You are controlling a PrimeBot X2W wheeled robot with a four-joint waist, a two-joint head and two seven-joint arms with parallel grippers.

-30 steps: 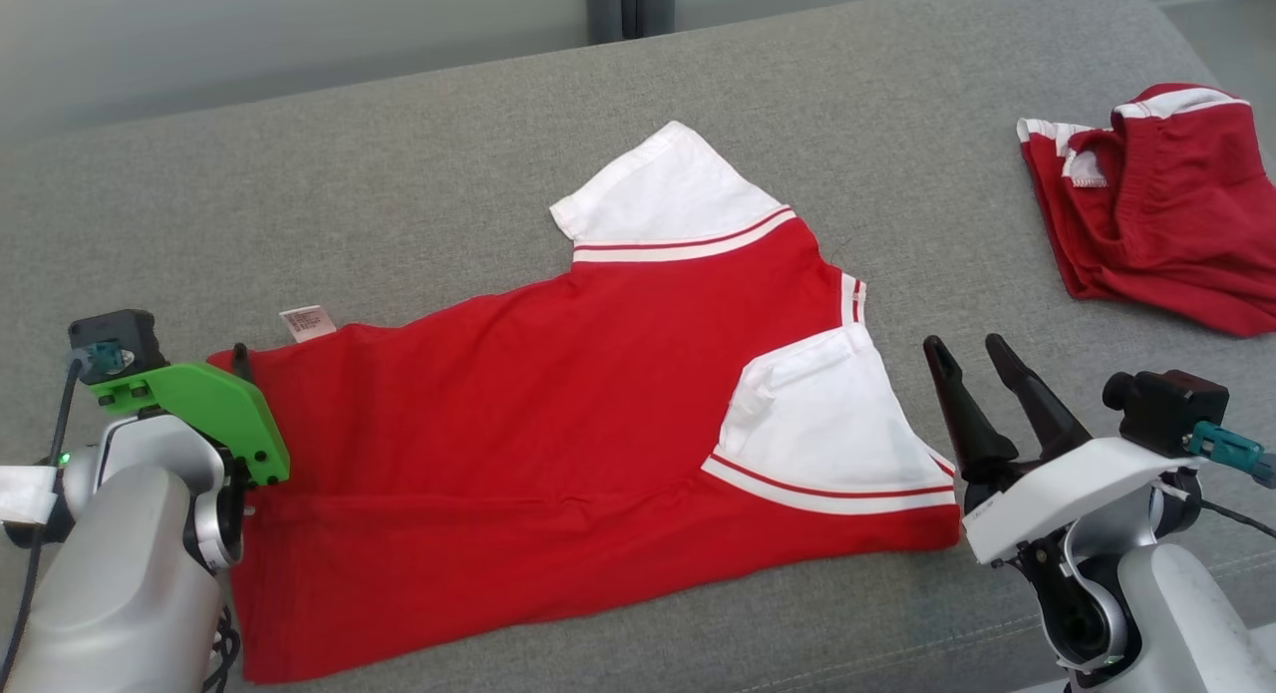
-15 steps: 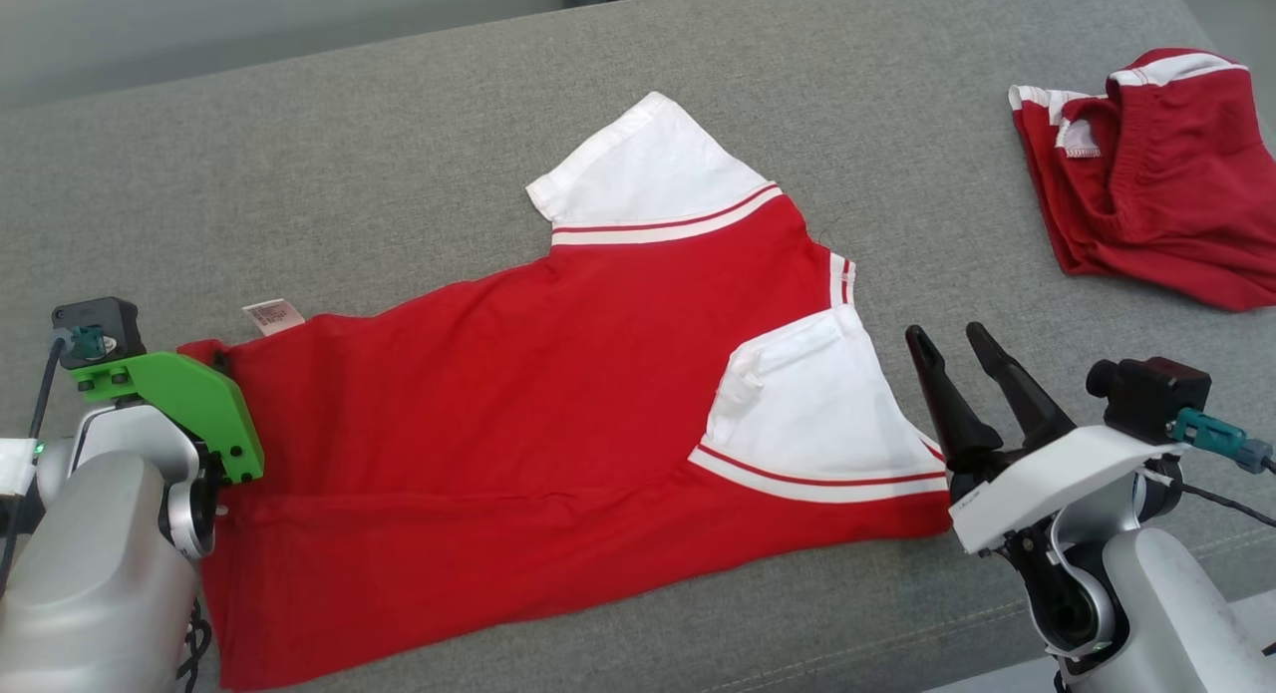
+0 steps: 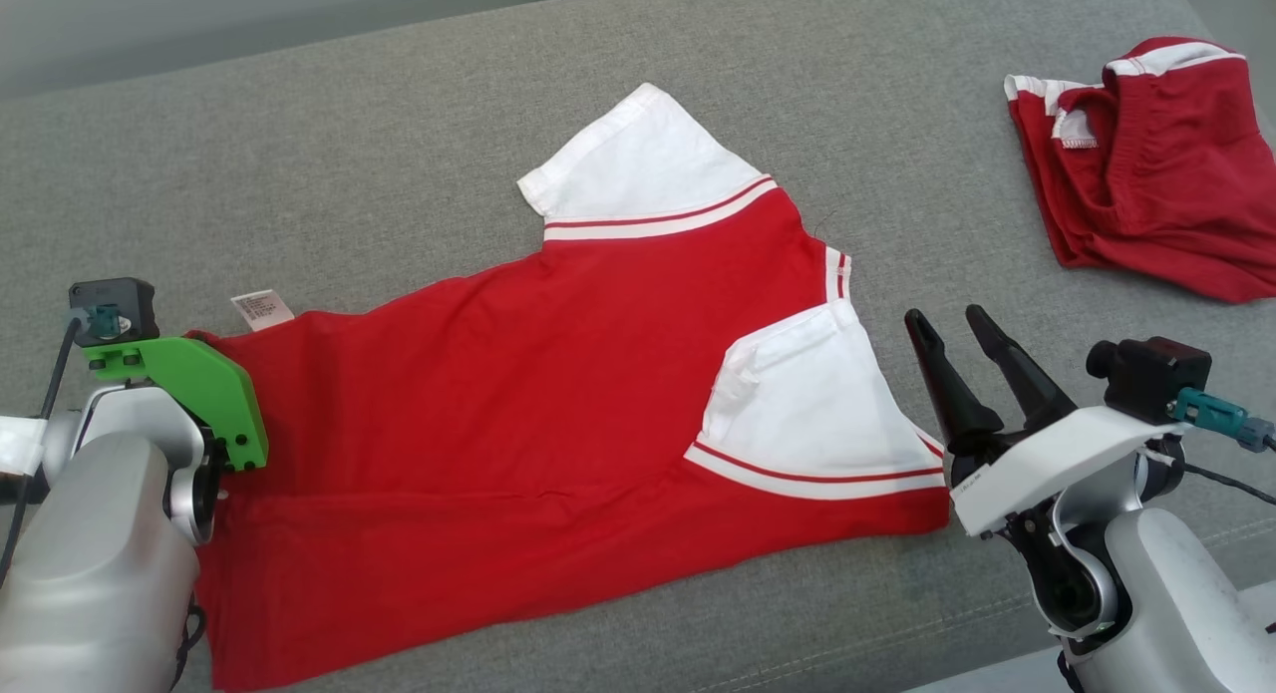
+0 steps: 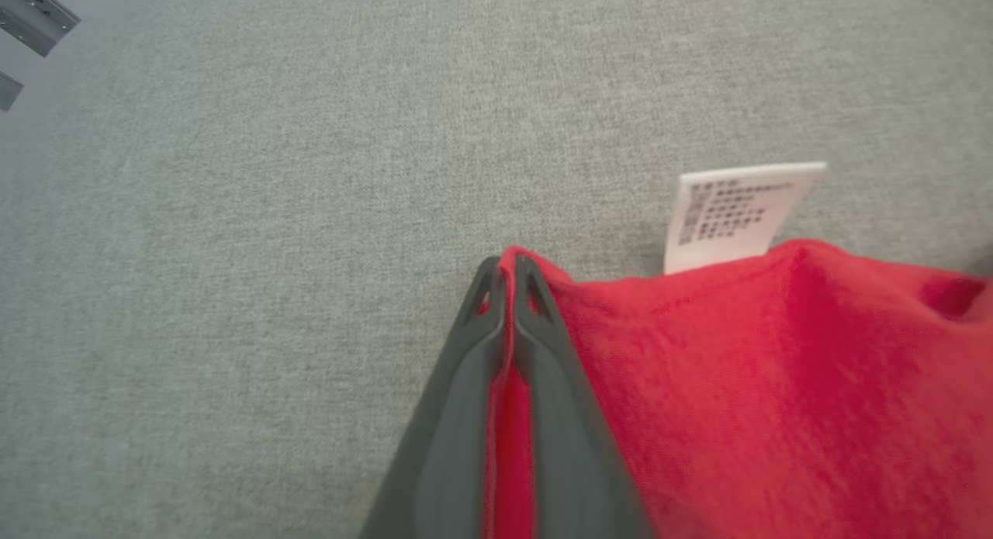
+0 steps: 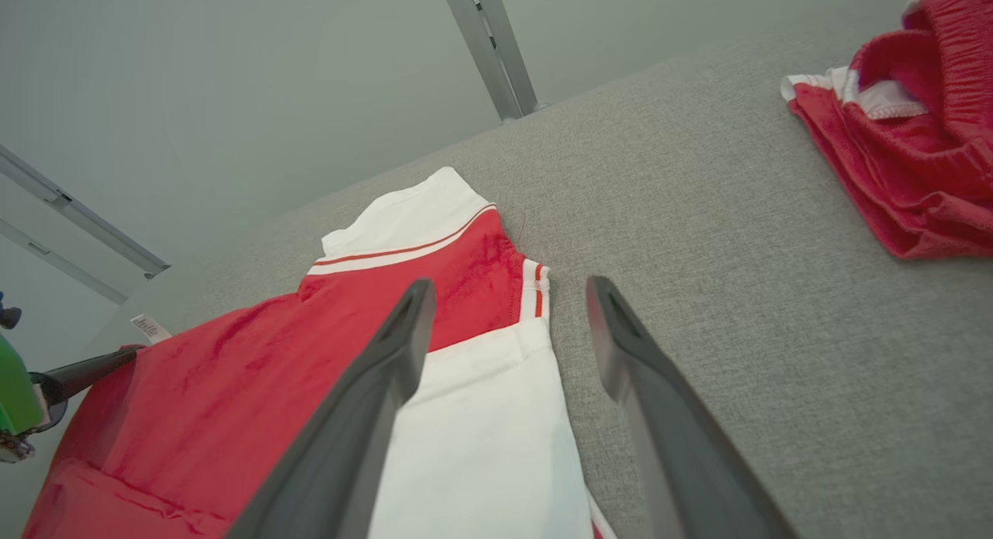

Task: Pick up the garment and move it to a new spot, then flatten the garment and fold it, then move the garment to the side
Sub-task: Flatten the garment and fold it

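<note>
Left gripper point(image 4: 508, 271) is pinching the hem corner of the red-and-white shirt point(image 3: 518, 394), which is lying flat on the grey cushion point(image 3: 299, 155); right gripper point(image 3: 942, 316) is hovering spread beside its sleeve point(image 3: 807, 404).

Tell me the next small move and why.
Probably move the right gripper, still open, toward the far white sleeve and shoulder of the shirt. The left gripper is shut on the corner by the label, while the right one hovers open, holding nothing, so a lift now would be one-sided.
</note>
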